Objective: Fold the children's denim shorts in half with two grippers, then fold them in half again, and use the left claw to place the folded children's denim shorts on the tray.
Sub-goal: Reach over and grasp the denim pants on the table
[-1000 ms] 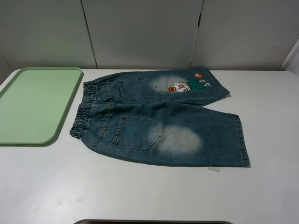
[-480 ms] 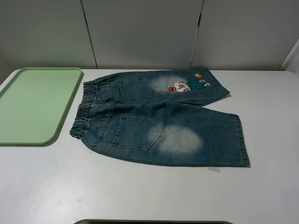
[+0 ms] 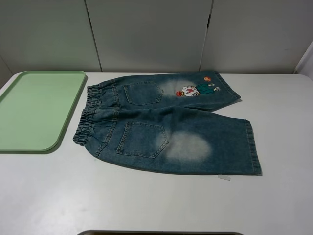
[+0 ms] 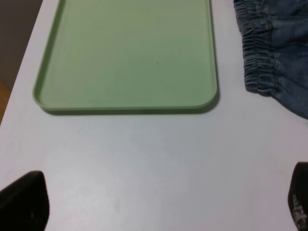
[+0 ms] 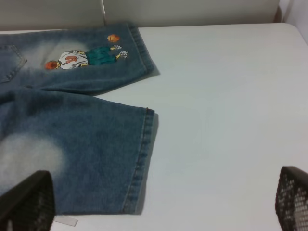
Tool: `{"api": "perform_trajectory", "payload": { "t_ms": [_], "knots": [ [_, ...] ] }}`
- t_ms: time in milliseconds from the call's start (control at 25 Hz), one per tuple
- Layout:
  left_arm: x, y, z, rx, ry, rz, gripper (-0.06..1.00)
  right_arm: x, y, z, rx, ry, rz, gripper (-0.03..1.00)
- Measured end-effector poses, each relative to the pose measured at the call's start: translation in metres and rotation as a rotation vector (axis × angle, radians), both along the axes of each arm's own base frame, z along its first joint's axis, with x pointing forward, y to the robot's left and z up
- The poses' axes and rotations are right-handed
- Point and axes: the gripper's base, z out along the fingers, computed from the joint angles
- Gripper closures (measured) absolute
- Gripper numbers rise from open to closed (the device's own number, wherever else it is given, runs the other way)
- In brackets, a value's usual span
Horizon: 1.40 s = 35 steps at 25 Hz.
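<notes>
Faded blue children's denim shorts (image 3: 166, 125) lie flat and unfolded on the white tabletop (image 3: 146, 200), just beside the pale-green plastic tray (image 3: 39, 110); left claw (image 4: 161, 202) and right claw (image 5: 159, 202) both spread wide

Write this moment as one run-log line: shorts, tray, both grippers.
shorts: flat, unfolded, right of tray, apart | tray: without shorts | left gripper: open, holding nothing | right gripper: open, holding nothing | folds: none yet
</notes>
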Motion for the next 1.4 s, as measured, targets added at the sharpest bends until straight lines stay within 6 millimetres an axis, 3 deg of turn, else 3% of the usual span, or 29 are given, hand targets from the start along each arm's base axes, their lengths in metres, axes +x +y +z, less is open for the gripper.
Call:
{"api": "perform_trajectory", "payload": {
  "t_ms": [440,560,680,840,920,1080,1200,1280,1400],
  "knots": [
    [-0.001,0.000,0.004,0.000,-0.013,0.000,-0.05,0.001,0.001,0.002,0.011,0.009,0.006,0.27],
    [0.001,0.000,0.022,0.008,-0.003,-0.006,-0.04,0.009,0.003,0.006,0.031,0.051,0.018,0.27],
    [0.021,-0.001,0.057,0.059,0.060,-0.036,-0.04,0.017,0.004,0.009,0.042,0.093,0.025,0.27],
    [0.034,-0.001,0.072,0.096,0.092,-0.059,-0.04,0.068,0.012,0.036,0.052,0.209,0.130,0.27],
    [0.062,-0.004,0.088,0.128,0.163,-0.130,-0.04,0.097,0.015,0.046,0.033,0.251,0.190,0.27],
    [0.094,-0.020,0.087,0.204,0.262,-0.327,-0.04,0.132,0.027,0.053,-0.021,0.317,0.314,0.27],
    [0.102,-0.029,0.084,0.233,0.291,-0.405,-0.04,0.145,0.037,0.055,-0.066,0.344,0.395,0.27],
    [0.119,-0.060,0.071,0.310,0.379,-0.621,-0.04,0.162,0.057,0.049,-0.133,0.395,0.521,0.27],
    [0.124,-0.075,0.063,0.355,0.428,-0.708,-0.04,0.169,0.073,0.041,-0.188,0.437,0.624,0.27]
  ]
}}
